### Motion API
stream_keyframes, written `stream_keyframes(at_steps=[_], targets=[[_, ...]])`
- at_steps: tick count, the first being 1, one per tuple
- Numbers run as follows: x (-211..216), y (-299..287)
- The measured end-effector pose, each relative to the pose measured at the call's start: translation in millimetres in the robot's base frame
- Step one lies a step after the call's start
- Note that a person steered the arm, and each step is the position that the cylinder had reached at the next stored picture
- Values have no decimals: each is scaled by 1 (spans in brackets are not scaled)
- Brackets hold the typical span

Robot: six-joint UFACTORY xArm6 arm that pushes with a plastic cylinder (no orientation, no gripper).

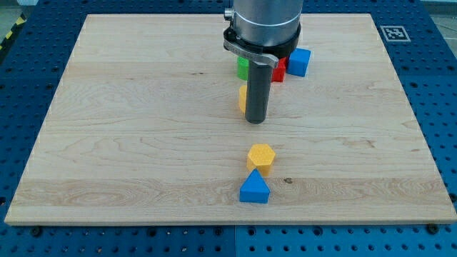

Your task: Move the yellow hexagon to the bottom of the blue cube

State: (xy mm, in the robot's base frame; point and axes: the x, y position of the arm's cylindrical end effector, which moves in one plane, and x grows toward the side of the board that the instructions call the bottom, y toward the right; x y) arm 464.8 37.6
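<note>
The yellow hexagon (261, 156) lies on the wooden board (128, 128) below the middle. A blue triangular block (254, 188) touches it just below. The blue cube (299, 62) sits near the view's top, right of the rod. My tip (255, 120) rests on the board above the hexagon, with a clear gap between them, and well below and left of the blue cube. A second yellow block (243, 97) peeks out at the rod's left side, mostly hidden.
A green block (243, 68) and a red block (279, 70) sit beside the rod near the top, partly hidden by it. The arm's grey body (264, 25) covers the top middle. A blue perforated table (21, 107) surrounds the board.
</note>
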Motion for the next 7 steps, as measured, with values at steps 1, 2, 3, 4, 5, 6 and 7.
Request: stream_keyframes(at_steps=[1,2,3,4,5,6,7], targets=[[4,-4],[26,-6],[48,-26],[77,-50],[122,-55],[154,-54],[153,-41]])
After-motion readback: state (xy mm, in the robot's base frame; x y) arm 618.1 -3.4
